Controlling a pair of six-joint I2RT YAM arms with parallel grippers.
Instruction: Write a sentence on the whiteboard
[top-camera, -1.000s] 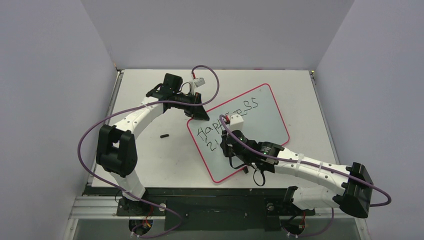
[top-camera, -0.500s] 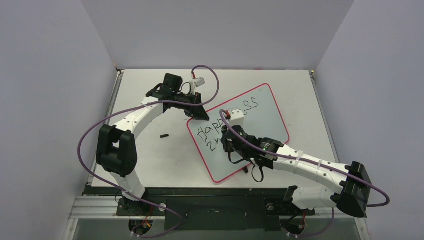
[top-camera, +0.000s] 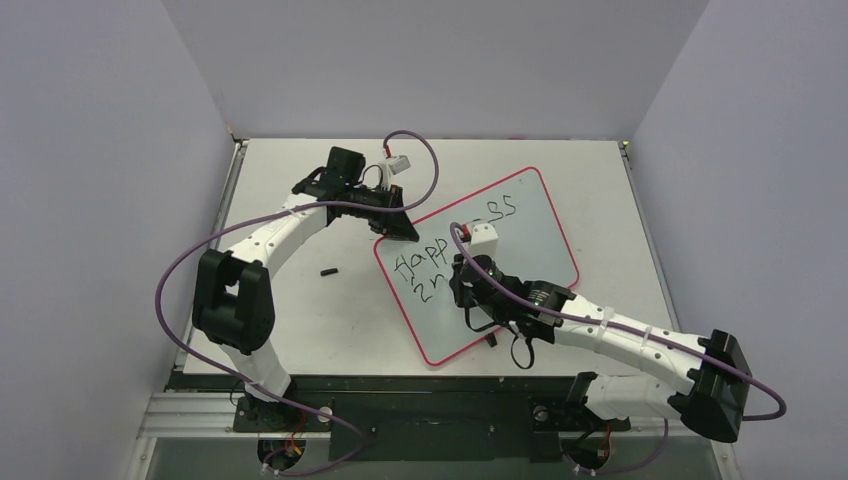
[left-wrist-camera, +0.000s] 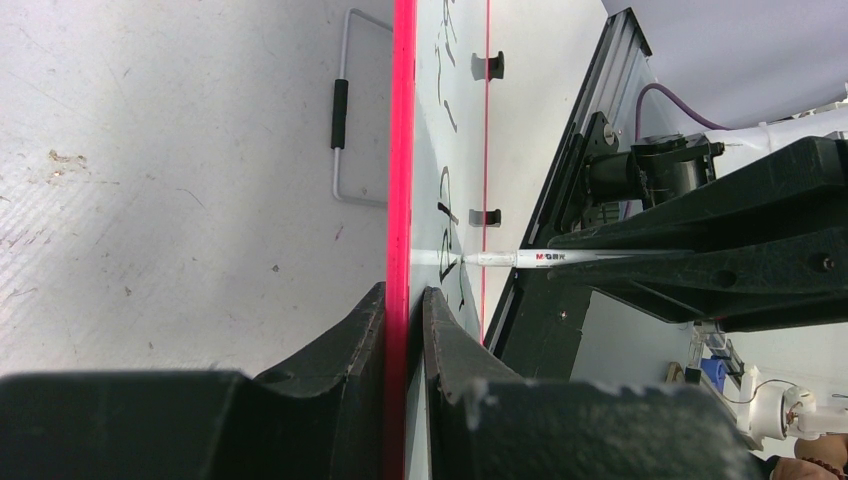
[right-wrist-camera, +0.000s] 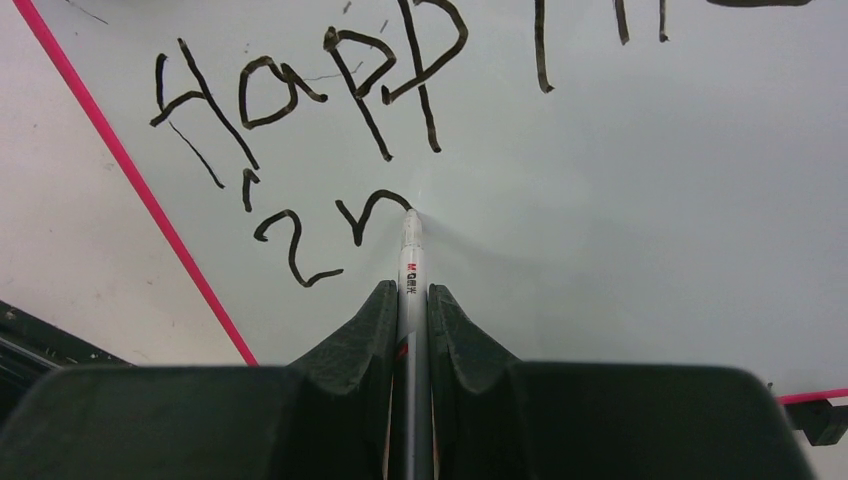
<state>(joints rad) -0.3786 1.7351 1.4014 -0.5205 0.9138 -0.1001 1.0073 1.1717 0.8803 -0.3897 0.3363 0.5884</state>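
Two clamps, one slip risk
Right gripper (right-wrist-camera: 410, 292) grasps the marker (right-wrist-camera: 411, 250), left gripper (left-wrist-camera: 404, 296) the whiteboard (left-wrist-camera: 465, 170) edge; excess tip pressure could skew the sentence (right-wrist-camera: 358, 95).

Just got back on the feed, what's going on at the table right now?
The right gripper is shut on a marker, with the tip on the whiteboard at the end of an "n". The sentence reads "Happ..." on the top line, partly hidden by the arm from above, with "in" started on the second line. The left gripper clamps the whiteboard's red rim at its far left corner. A small black piece lies on the table left of the board.
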